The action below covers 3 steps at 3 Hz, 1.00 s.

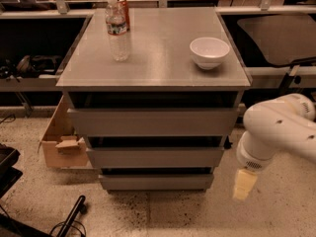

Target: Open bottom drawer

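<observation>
The grey cabinet [153, 73] has three handleless drawer fronts stacked. The bottom drawer [157, 181] is the slimmest and narrowest, just above the floor, and its front sits closed under a dark gap. My gripper [244, 184] hangs from the white arm [279, 127] to the right of the cabinet. It points down at about the height of the bottom drawer, a short way off its right end and not touching it. It holds nothing that I can see.
On the cabinet top stand a clear water bottle [118, 31], with a can behind it, and a white bowl [209, 52]. An open cardboard box [61, 142] sits on the floor at the left. Black gear and cables [64, 221] lie at the bottom left. Shelving runs behind.
</observation>
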Tool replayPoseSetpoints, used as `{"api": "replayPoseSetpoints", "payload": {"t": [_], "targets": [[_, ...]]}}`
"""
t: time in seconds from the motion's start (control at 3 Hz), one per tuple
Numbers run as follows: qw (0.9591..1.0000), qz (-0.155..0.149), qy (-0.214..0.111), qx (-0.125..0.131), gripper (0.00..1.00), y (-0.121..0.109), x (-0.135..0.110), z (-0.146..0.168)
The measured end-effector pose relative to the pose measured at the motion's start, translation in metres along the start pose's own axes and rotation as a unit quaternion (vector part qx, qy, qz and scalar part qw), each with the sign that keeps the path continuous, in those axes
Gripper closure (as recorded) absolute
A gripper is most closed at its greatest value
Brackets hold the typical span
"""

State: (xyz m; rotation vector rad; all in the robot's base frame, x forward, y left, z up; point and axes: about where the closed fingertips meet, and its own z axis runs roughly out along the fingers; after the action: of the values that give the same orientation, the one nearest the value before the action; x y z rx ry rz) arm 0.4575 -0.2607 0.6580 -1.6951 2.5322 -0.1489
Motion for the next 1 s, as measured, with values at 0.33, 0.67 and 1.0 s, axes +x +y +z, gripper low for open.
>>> {"api": "replayPoseSetpoints", "payload": {"t": [0.33,0.67,1.0], "targets": [[0.9989,-0.037,0.023,-0.016,0.00,0.018,-0.006,0.069],[0.9968,-0.069,0.040,-0.008,0.00,0.027,-0.013,0.132],[0.9952,-0.086,0.047,0.001,0.00,0.026,-0.021,0.180]]}}
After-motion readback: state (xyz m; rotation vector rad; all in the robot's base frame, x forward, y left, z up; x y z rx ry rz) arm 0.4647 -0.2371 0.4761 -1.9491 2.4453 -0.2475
